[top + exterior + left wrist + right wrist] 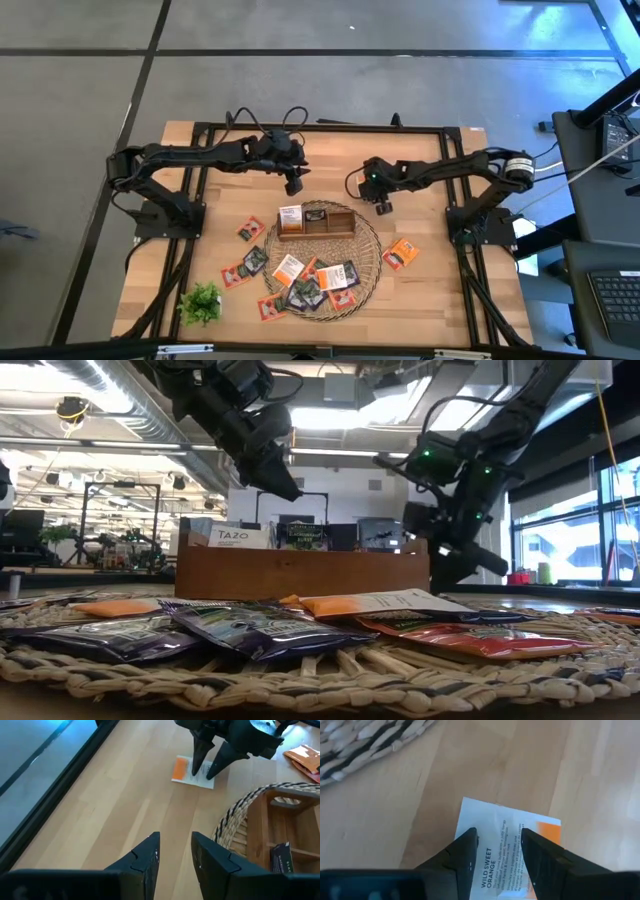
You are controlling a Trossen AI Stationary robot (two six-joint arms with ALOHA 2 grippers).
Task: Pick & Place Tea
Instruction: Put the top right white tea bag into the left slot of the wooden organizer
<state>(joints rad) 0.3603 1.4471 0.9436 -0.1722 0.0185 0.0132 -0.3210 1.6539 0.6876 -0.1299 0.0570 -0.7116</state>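
While one upright sachet (pixel 290 217) is held in the wooden tray's (pixel 340 232) left compartment, a white-and-orange sachet (pixel 507 842) is straddled by the parted right gripper (pixel 496 851); the left gripper (pixel 175 851) is likewise parted.

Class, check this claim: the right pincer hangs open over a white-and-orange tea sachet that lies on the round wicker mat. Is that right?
One detail is wrong. The right wrist view shows the right pincer open over the white-and-orange sachet, but the sachet lies on the bare wooden table, beside the wicker mat, not on it.

A round wicker mat (pixel 372 262) is lying on the wooden table (pixel 430 300) — carrying a wooden tray (pixel 340 222), green plant sprig (pixel 201 301) sitting nearby.
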